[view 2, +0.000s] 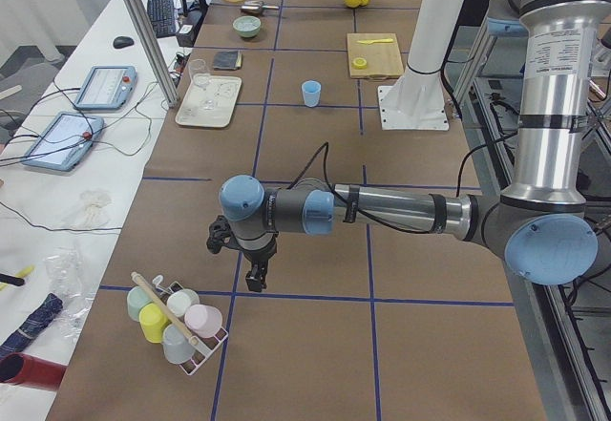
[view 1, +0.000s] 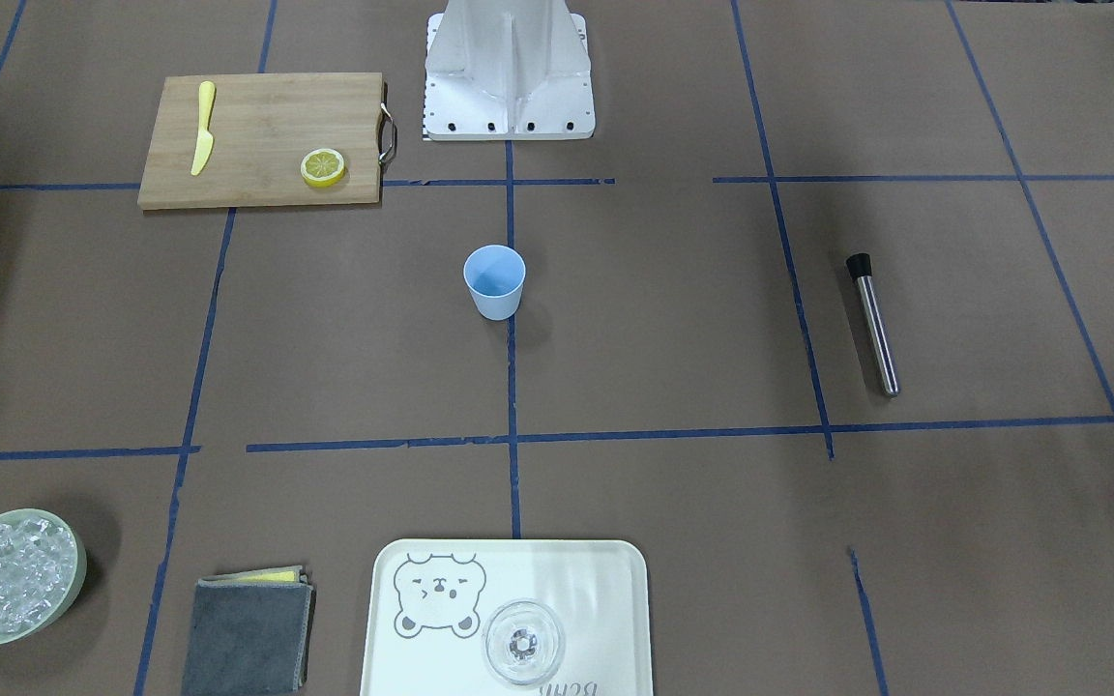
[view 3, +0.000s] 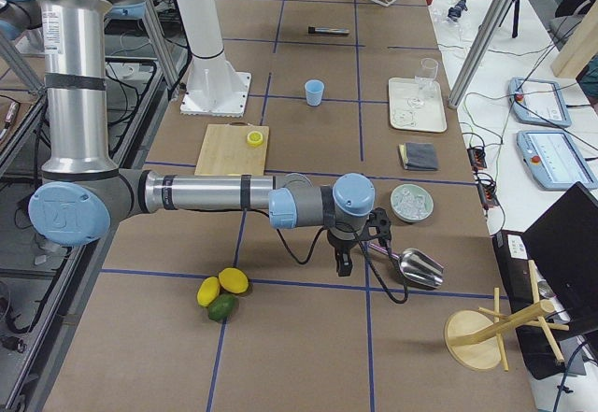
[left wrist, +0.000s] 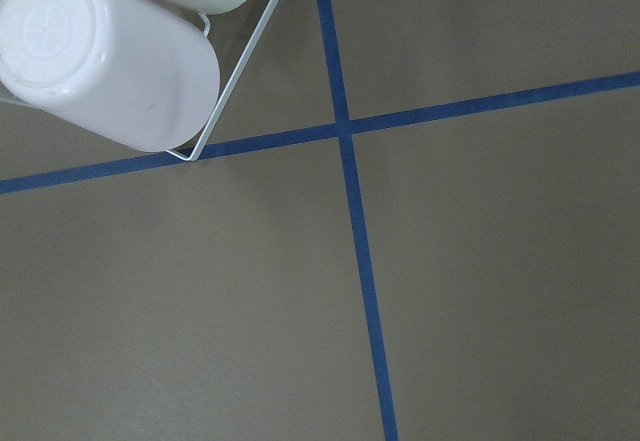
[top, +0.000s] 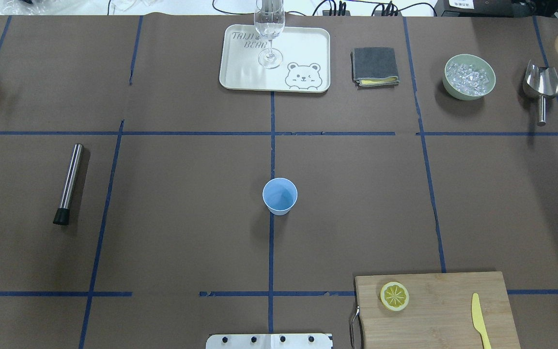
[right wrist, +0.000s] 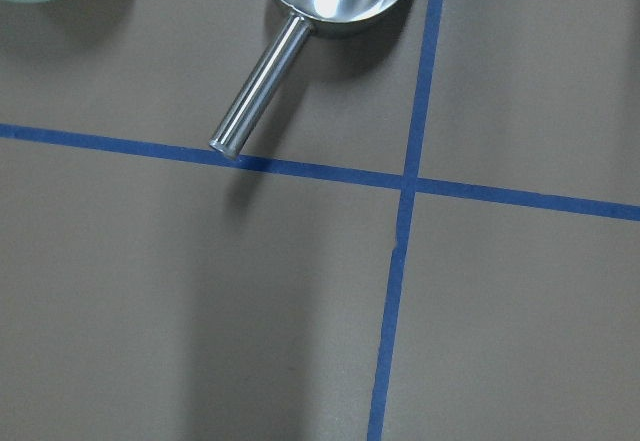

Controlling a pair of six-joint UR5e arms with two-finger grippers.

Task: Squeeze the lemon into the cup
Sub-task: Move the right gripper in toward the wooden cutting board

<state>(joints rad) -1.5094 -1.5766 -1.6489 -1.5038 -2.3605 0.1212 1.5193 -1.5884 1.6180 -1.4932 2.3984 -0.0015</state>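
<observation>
A lemon slice [top: 395,296] lies flat on the wooden cutting board [top: 443,315] at the near right; it also shows in the front view [view 1: 323,167]. The light-blue cup [top: 280,196] stands upright and empty at the table's middle, also in the front view [view 1: 494,281]. Neither gripper shows in the overhead or front view. My left gripper [view 2: 256,278] hangs over the table's far left end beside a cup rack [view 2: 177,318]. My right gripper [view 3: 344,264] hangs over the far right end near a metal scoop [view 3: 416,267]. I cannot tell whether either is open or shut.
A yellow plastic knife [top: 479,322] lies on the board. A metal muddler [top: 69,183] lies at the left. A tray [top: 240,72] with a clear glass [top: 270,34], a folded cloth [top: 375,66] and a bowl of ice [top: 469,76] stand along the far edge. Whole citrus fruits [view 3: 220,292] lie near the right arm.
</observation>
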